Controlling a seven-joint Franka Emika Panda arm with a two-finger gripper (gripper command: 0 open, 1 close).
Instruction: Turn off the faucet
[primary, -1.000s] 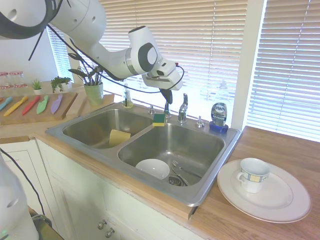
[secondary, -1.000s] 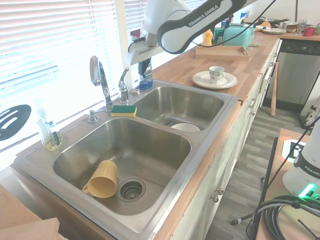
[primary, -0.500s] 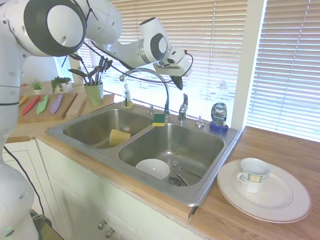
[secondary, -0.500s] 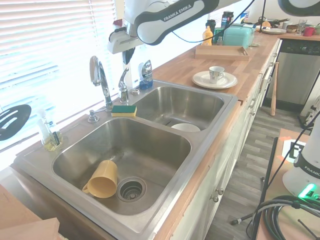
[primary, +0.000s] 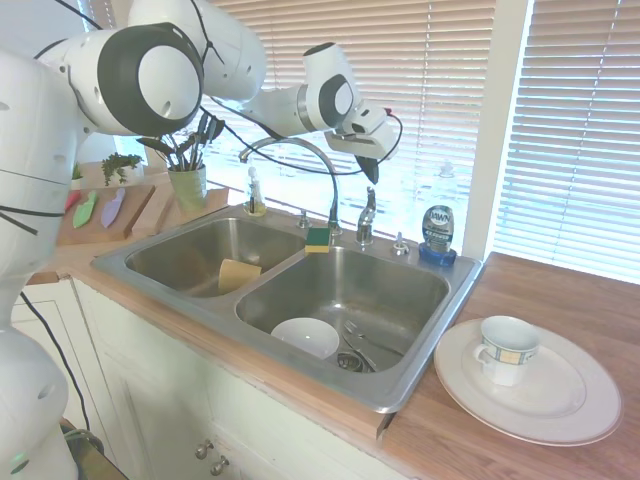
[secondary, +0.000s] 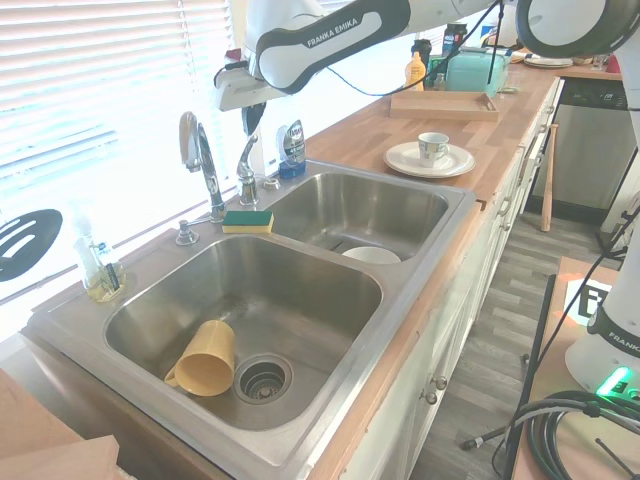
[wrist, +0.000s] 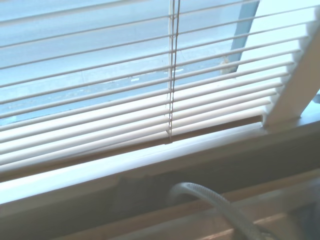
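The chrome faucet (primary: 296, 146) arches over the divider of the double sink (primary: 455, 300). Its short upright lever handle (primary: 367, 212) stands just right of the spout base. In the second exterior view the spout (secondary: 197, 150) and the handle (secondary: 246, 162) stand side by side at the window edge. My gripper (primary: 373, 170) hangs pointing down right above the handle's top, a small gap away, fingers shut with nothing in them; from the other side the gripper (secondary: 251, 119) shows the same. No water stream is visible. The wrist view shows blinds, the sill and a pale curved tube (wrist: 217, 206).
A green-and-yellow sponge (primary: 318, 238) lies by the spout base. A blue dish soap bottle (primary: 437, 230) stands right of the handle. A white bowl (primary: 305, 336) sits in the right basin, a yellow cup (primary: 238, 273) in the left. A plate (primary: 560, 412) holds a mug.
My gripper has risen from in front of the spout and moved right toward the window, ending above the lever handle. The arm's elbow swung right and lower.
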